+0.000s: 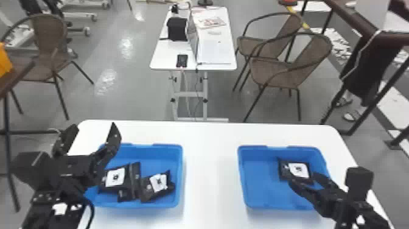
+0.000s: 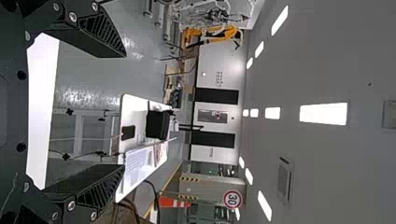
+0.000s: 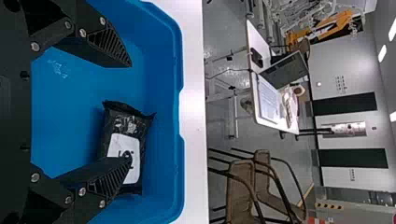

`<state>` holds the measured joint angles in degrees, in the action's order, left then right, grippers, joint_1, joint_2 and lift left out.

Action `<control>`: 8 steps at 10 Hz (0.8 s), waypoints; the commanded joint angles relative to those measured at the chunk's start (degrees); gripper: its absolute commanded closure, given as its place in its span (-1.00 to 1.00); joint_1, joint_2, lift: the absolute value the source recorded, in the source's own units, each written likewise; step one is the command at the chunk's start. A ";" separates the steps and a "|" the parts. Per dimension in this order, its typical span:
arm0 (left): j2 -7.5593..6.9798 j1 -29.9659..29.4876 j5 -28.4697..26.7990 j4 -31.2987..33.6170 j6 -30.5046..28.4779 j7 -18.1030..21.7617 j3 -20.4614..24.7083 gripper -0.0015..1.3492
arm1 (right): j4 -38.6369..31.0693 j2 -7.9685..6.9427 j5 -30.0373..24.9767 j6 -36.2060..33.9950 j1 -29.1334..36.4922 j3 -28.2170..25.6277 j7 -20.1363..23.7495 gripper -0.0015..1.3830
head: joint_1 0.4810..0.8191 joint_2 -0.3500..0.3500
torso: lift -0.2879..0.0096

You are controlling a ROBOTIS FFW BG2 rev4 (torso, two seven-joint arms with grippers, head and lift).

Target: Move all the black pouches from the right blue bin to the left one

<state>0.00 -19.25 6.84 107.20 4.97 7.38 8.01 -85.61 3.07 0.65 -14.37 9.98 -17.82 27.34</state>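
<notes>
White table (image 1: pixel 210 170): my right black gripper (image 1: pixel 302 177), jaws spread, at the white-labelled black pouch (image 1: pixel 296 170) in the right blue plastic bin (image 1: pixel 260 182); my left gripper (image 1: pixel 94 125), also spread, by the left bin (image 1: pixel 164 153) and its pouches (image 1: pixel 158 184), apparently four.

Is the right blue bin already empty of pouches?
No, a black pouch lies in the right blue bin, beside the open right gripper.

blue bins (image 1: pixel 261 182), black pouches (image 1: pixel 134 179), white labels (image 1: pixel 298 170) with seemingly black marks, white table (image 1: pixel 210 167)
</notes>
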 commanded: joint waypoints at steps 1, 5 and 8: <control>0.15 -0.08 0.28 0.02 -0.14 0.00 -0.10 -0.71 | 6.24 1.33 0.41 1.80 -2.77 -0.29 -0.01 -0.51 | 0.27 -0.13 | 1.00; 0.15 -0.08 0.81 0.02 -0.05 0.00 -0.28 -0.71 | 18.28 1.94 -1.53 6.11 -10.68 -0.20 0.26 -0.52 | 0.27 -0.19 | 1.00; 0.15 -0.35 1.16 0.02 0.30 0.00 -0.19 -0.71 | 24.96 2.29 -3.72 7.96 -14.90 -0.20 -1.24 -0.52 | 0.27 -0.18 | 1.00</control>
<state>0.00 -19.59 7.87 107.23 5.28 7.38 7.79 -61.80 5.25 -2.82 -6.74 -4.17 -18.02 26.09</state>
